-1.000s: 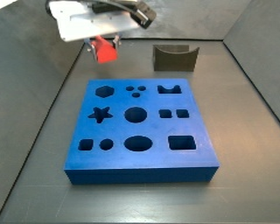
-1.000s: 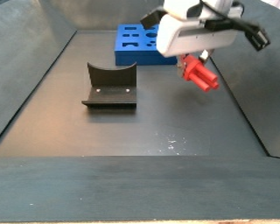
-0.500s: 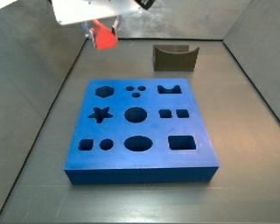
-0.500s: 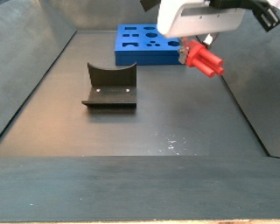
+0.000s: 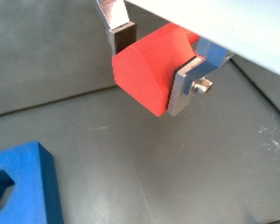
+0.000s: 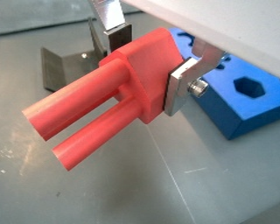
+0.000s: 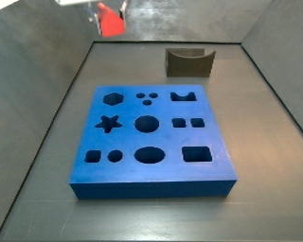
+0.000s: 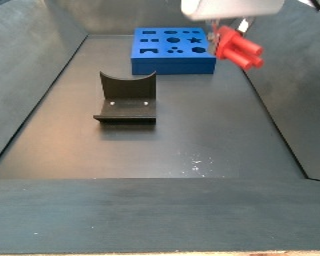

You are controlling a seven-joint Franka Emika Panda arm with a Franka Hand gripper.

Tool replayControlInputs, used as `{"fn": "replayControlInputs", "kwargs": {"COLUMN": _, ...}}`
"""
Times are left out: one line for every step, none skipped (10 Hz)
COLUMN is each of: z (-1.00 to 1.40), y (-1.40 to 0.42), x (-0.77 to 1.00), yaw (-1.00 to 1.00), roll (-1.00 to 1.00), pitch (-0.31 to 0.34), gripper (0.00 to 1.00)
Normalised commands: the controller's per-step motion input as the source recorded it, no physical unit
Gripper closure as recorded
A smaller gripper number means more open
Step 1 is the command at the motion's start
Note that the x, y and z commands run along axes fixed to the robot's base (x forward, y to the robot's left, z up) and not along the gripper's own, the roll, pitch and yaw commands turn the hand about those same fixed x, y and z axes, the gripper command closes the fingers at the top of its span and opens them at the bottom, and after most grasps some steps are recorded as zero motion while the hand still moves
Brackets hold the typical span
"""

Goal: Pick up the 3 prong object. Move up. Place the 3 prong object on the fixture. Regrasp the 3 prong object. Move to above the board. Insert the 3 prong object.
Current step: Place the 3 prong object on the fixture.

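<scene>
My gripper is shut on the 3 prong object, a red-orange block whose round prongs stick out past the fingers. In a wrist view a dark pad and a silver finger plate press on the block's two sides. Both side views show the 3 prong object hanging high above the floor, with most of the gripper cut off by the frame edge. The fixture stands apart from it with nothing on it. The blue board lies flat, its cutouts unfilled.
Grey walls ring the dark floor in both side views. The fixture and a corner of the board show on either side of the held piece in a wrist view. An edge of the board also shows.
The gripper has risen straight up with the 3 prong object held, so its white body has nearly left both side views. The board and fixture have not moved.
</scene>
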Motion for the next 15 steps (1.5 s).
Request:
{"fn": "replayControlInputs", "kwargs": {"z": 0.79, "y": -0.01, "x": -0.02, "yaw": 0.01, "roll": -0.04, "pitch": 0.052, "gripper": 1.0}}
{"fn": "replayControlInputs", "kwargs": {"z": 0.61, "y": -0.01, "x": -0.01, "yaw": 0.01, "roll": -0.05, "pitch": 0.059, "gripper": 1.0}}
{"fn": "replayControlInputs", "kwargs": {"z": 0.47, "y": -0.02, "x": 0.0, "yaw": 0.01, "roll": -0.05, "pitch": 0.068, "gripper": 1.0}}
{"fn": "replayControlInputs", "kwargs": {"z": 0.28, "y": -0.02, "x": 0.01, "yaw": 0.01, "roll": -0.06, "pitch": 0.078, "gripper": 1.0}}
{"fn": "replayControlInputs", "kwargs": {"z": 0.47, "y": 0.72, "x": 1.0, "yaw": -1.0, "roll": -0.04, "pitch": 0.208, "gripper": 1.0}}
{"fn": "replayControlInputs", "kwargs": {"z": 0.41, "y": 0.72, "x": 1.0, "yaw": -1.0, "roll": -0.05, "pitch": 0.24, "gripper": 1.0}}
{"fn": "replayControlInputs", "kwargs": {"z": 0.39, "y": 0.7, "x": 1.0, "yaw": -1.0, "roll": -0.05, "pitch": 0.271, "gripper": 1.0}}
{"fn": "replayControlInputs", "kwargs": {"z": 0.34, "y": 0.65, "x": 1.0, "yaw": -0.94, "roll": -0.05, "pitch": 0.306, "gripper": 1.0}}
{"fn": "replayControlInputs", "kwargs": {"z": 0.3, "y": 0.6, "x": 1.0, "yaw": -0.7, "roll": -0.04, "pitch": 0.272, "gripper": 1.0}}
{"fn": "replayControlInputs", "kwargs": {"z": 0.27, "y": 0.55, "x": 1.0, "yaw": -0.46, "roll": -0.02, "pitch": 0.236, "gripper": 1.0}}
{"fn": "replayControlInputs", "kwargs": {"z": 0.24, "y": 0.47, "x": 1.0, "yaw": -0.25, "roll": -0.02, "pitch": 0.195, "gripper": 1.0}}
{"fn": "replayControlInputs", "kwargs": {"z": 0.22, "y": 0.42, "x": 1.0, "yaw": -0.17, "roll": -0.01, "pitch": 0.176, "gripper": 1.0}}
{"fn": "replayControlInputs", "kwargs": {"z": 0.19, "y": 0.38, "x": 1.0, "yaw": -0.11, "roll": -0.01, "pitch": 0.168, "gripper": 1.0}}
{"fn": "replayControlInputs", "kwargs": {"z": 0.17, "y": 0.33, "x": 1.0, "yaw": -0.07, "roll": -0.01, "pitch": 0.16, "gripper": 1.0}}
{"fn": "replayControlInputs", "kwargs": {"z": 0.15, "y": 0.3, "x": 1.0, "yaw": -0.06, "roll": -0.02, "pitch": 0.155, "gripper": 1.0}}
